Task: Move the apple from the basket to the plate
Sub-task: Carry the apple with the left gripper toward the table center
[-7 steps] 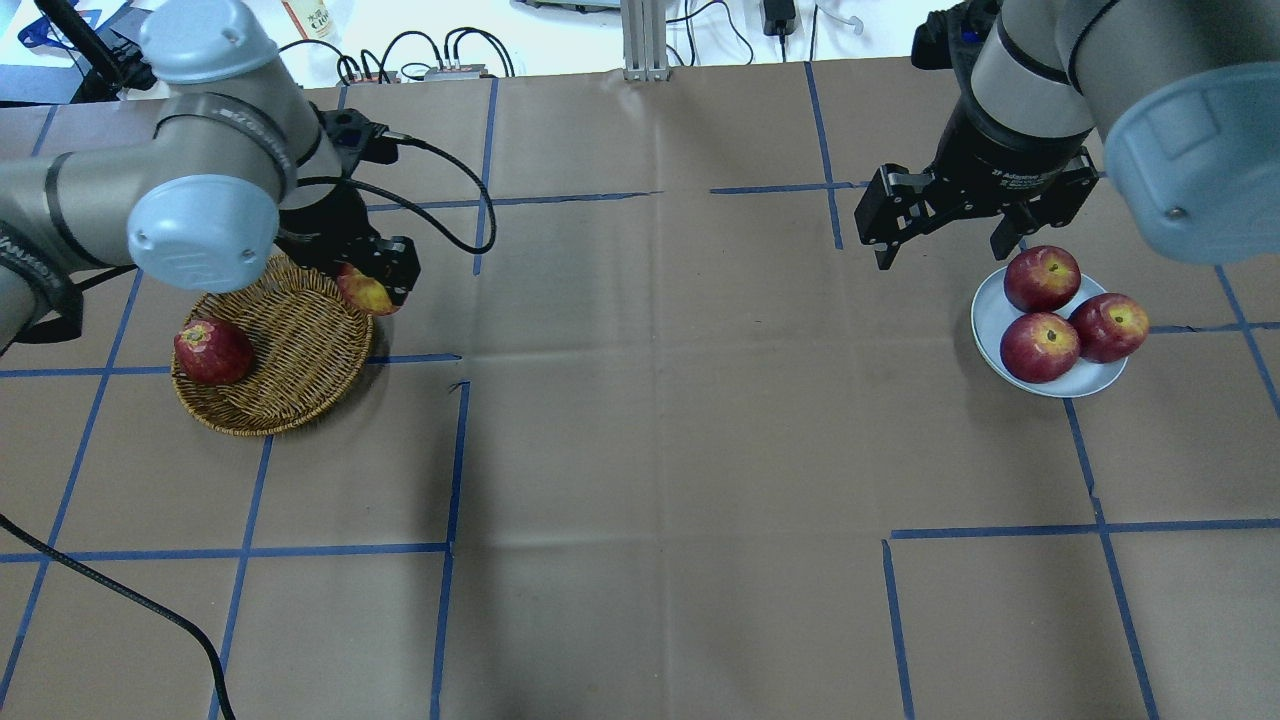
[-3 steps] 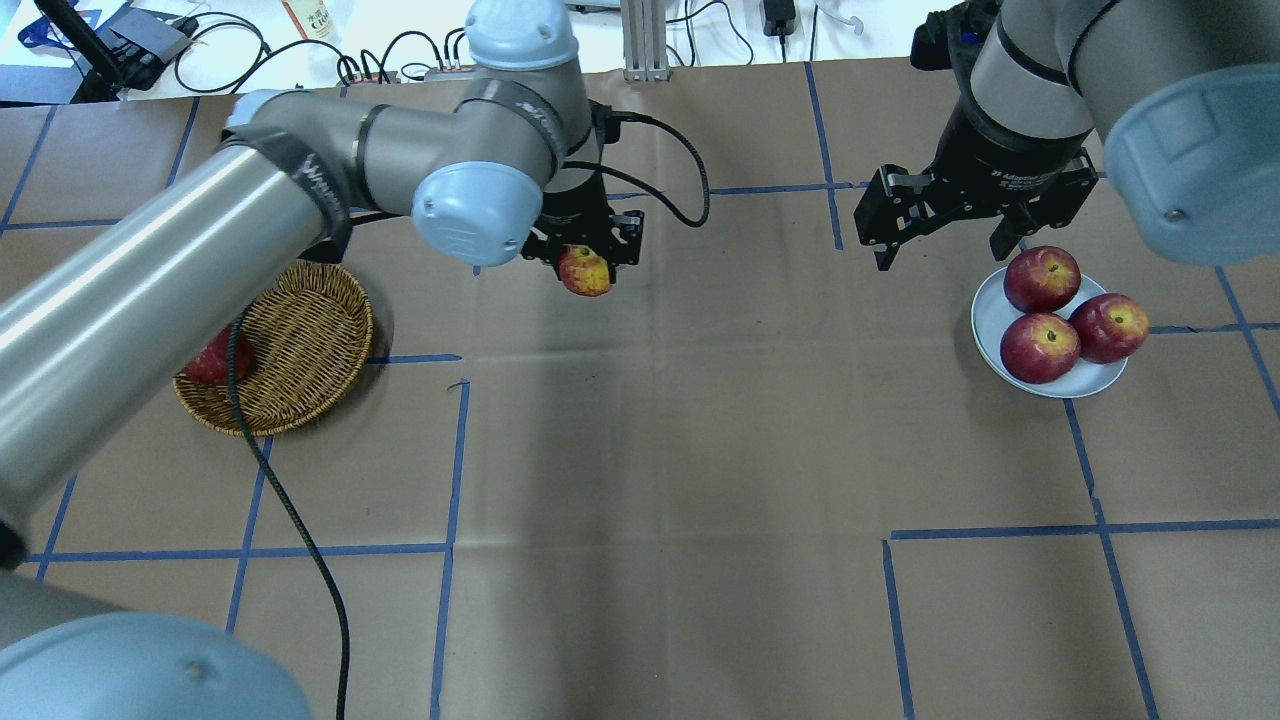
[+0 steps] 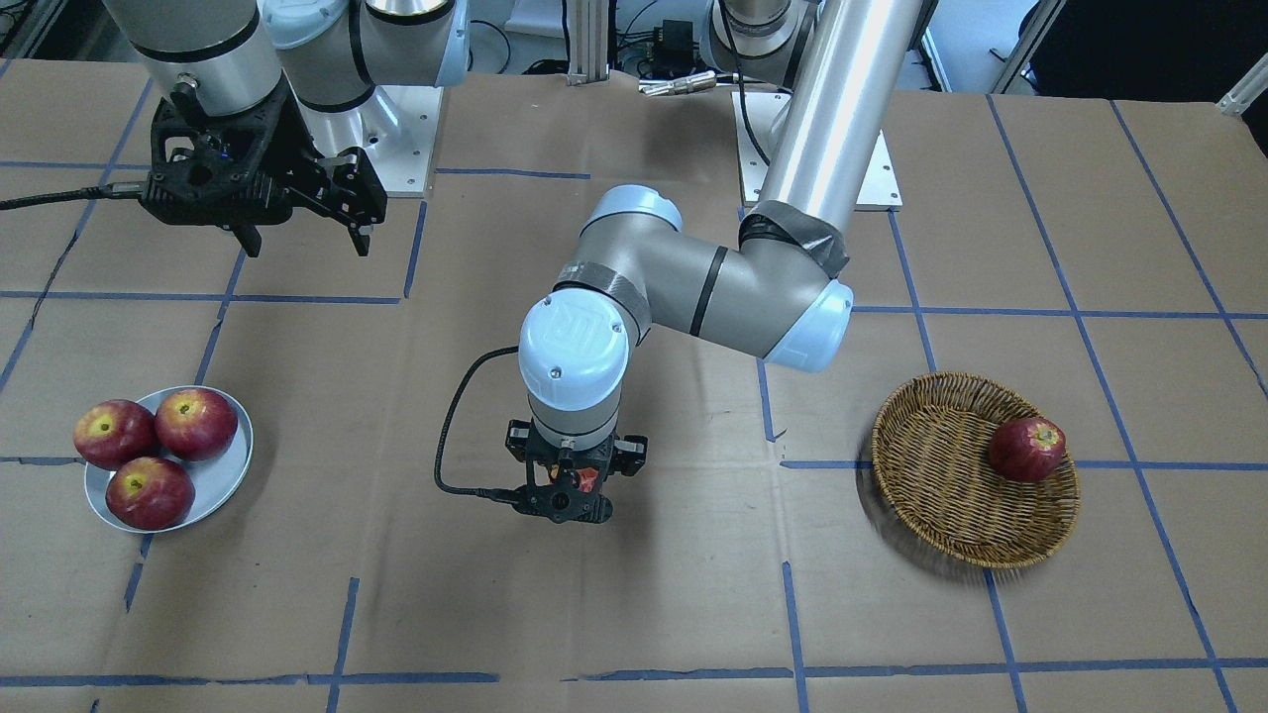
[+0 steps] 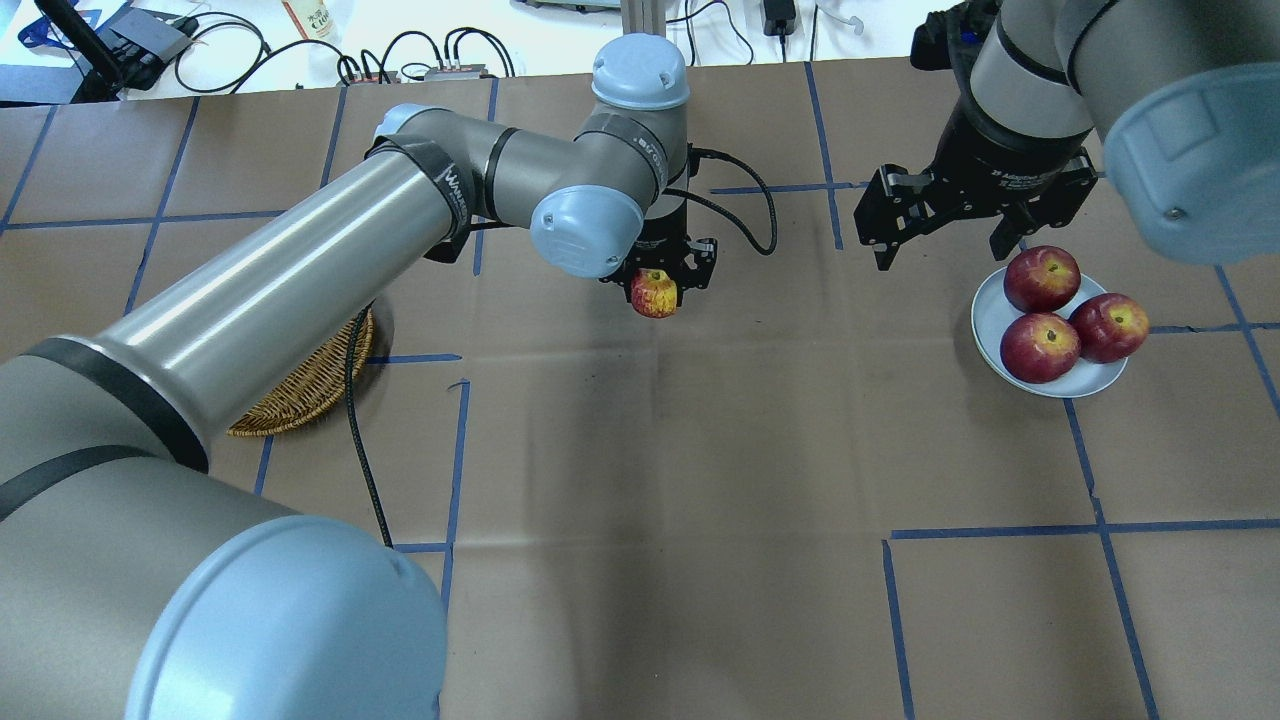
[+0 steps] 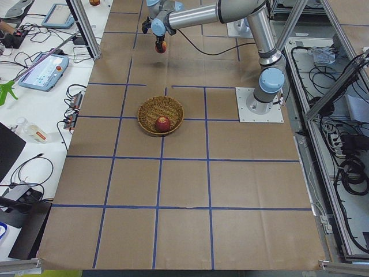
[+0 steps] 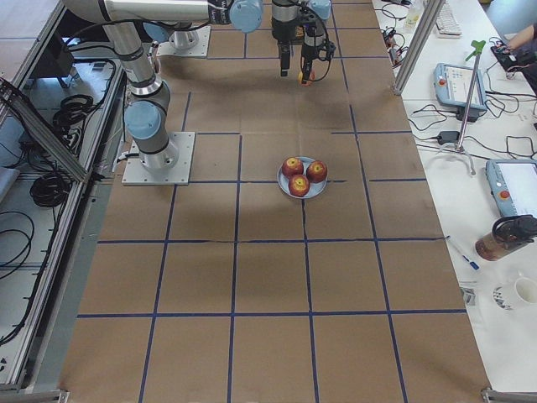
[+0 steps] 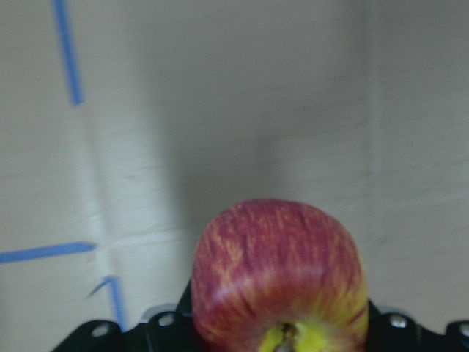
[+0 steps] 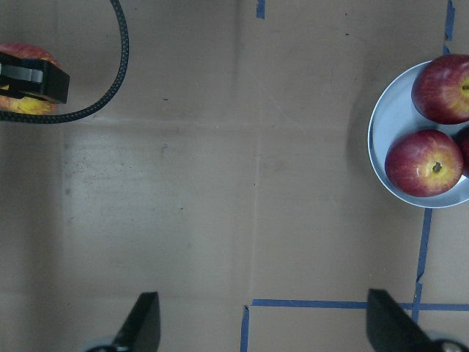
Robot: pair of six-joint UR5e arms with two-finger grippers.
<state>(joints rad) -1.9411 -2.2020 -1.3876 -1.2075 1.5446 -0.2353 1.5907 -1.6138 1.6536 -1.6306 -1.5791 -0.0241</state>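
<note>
Left gripper (image 4: pixel 659 284) clamped on the apple (image 4: pixel 653 296) above mid-table, between basket (image 3: pixel 941 510) and plate (image 4: pixel 989 316), right gripper (image 4: pixel 940 250) spread open near the plate, three darker apples (image 4: pixel 1040 347) on it.

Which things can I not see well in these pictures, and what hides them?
- Overhead view: the left arm covers most of the basket.
- Front-facing view: the left end effector hides nearly all of the apple.
- Right wrist view: the picture's edge cuts off the plate.

5 apples (image 3: pixel 196 424) (image 3: pixel 114 434) (image 3: pixel 149 492) (image 3: pixel 1027 449) (image 4: pixel 654 293), 1 bskt (image 3: pixel 931 485), 1 plate (image 3: pixel 216 487)
</note>
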